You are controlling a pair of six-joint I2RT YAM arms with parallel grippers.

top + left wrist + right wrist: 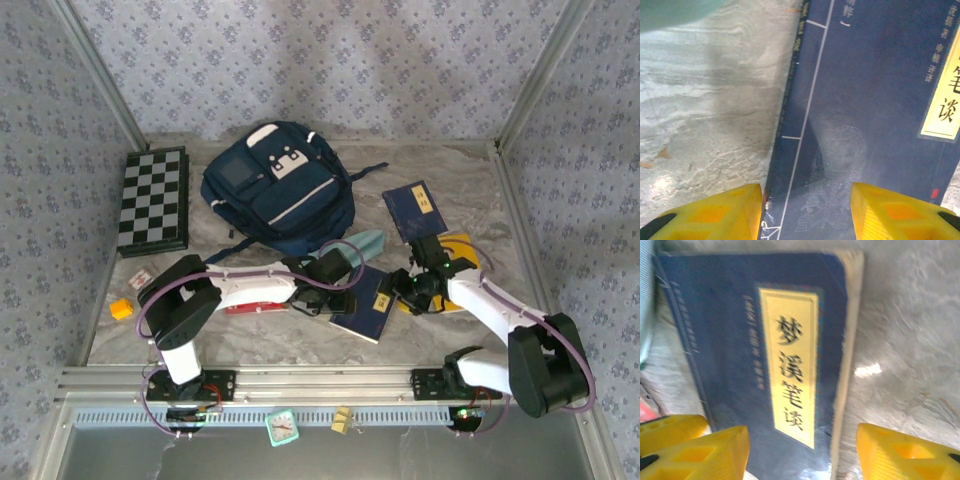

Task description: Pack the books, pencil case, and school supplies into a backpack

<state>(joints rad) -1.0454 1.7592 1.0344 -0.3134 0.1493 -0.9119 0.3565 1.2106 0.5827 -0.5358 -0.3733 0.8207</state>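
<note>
A navy book [365, 305] with a yellow label lies flat near the table's middle, and both grippers hang over it. My left gripper [335, 292] [805, 200] is open and straddles the book's [875, 100] spine edge, one finger over the table. Also open, my right gripper [405, 290] [802, 440] straddles the book's [755, 340] page edge. The teal pencil case [365, 243] [680, 10] lies just behind the book. The backpack [275, 185] lies at the back centre. A second navy book [415, 210] and a yellow book [462, 248] lie at the right. A red box [255, 308] shows under my left arm.
A black-and-white chequered board [153, 200] lies at the back left. An orange block [121, 309] and a small card [140, 277] sit near the left edge. Patterned walls close in the table on three sides.
</note>
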